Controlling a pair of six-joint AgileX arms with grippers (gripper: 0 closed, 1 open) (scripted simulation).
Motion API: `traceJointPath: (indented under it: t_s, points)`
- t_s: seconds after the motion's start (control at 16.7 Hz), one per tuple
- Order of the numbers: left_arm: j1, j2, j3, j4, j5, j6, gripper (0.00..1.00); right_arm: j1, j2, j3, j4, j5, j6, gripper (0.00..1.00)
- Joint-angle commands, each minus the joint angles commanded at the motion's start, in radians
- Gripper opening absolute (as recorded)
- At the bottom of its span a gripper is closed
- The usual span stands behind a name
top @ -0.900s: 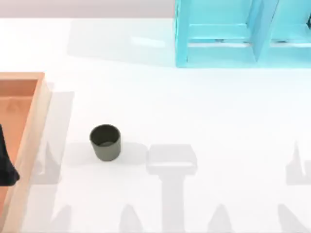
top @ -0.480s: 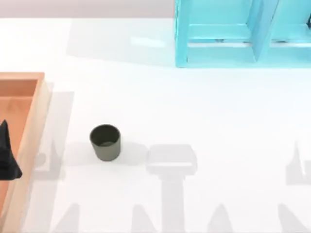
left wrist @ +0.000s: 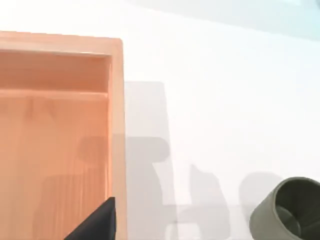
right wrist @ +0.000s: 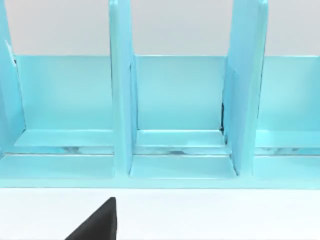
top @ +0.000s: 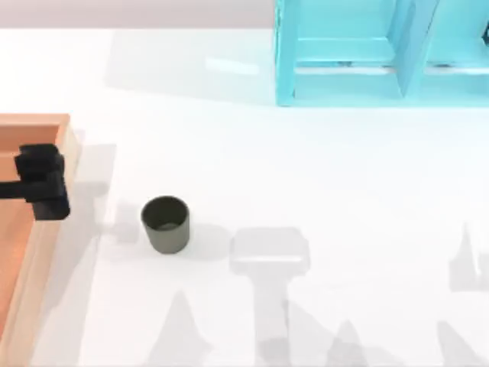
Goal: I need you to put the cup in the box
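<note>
The small dark olive-grey cup (top: 165,223) stands upright on the white table, left of centre. It also shows in the left wrist view as the cup (left wrist: 292,212), mouth up. The box (top: 61,145), orange-brown inside with a light tan rim, lies at the table's left edge, and the left wrist view shows the box (left wrist: 116,100) with nothing inside it. My left gripper (top: 46,183) hovers over the box's right rim, a short way left of the cup and apart from it. A dark tip of my right gripper (right wrist: 97,224) faces the shelf unit.
A bright cyan shelf-like unit (top: 367,53) stands at the back right of the table, seen close up as open compartments (right wrist: 175,115) in the right wrist view. White tabletop stretches between the cup and the shelf.
My left gripper has moved up and to the right, from inside the box's left part to above its right rim, closer to the cup. The cup has not moved.
</note>
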Motion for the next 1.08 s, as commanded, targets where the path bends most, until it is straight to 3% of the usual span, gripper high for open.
traceJointPath:
  t_s: [0.6,1.08]
  points:
    - [-0.237,0.85,0.749,-0.559,0.001,-0.228,1.0,0.0,0.0,0.0,0.0,0.0,0.0,1.0]
    - [-0.34,1.217,1.072,-0.801,0.002,-0.326,1.0,0.0,0.0,0.0,0.0,0.0,0.0,1.0]
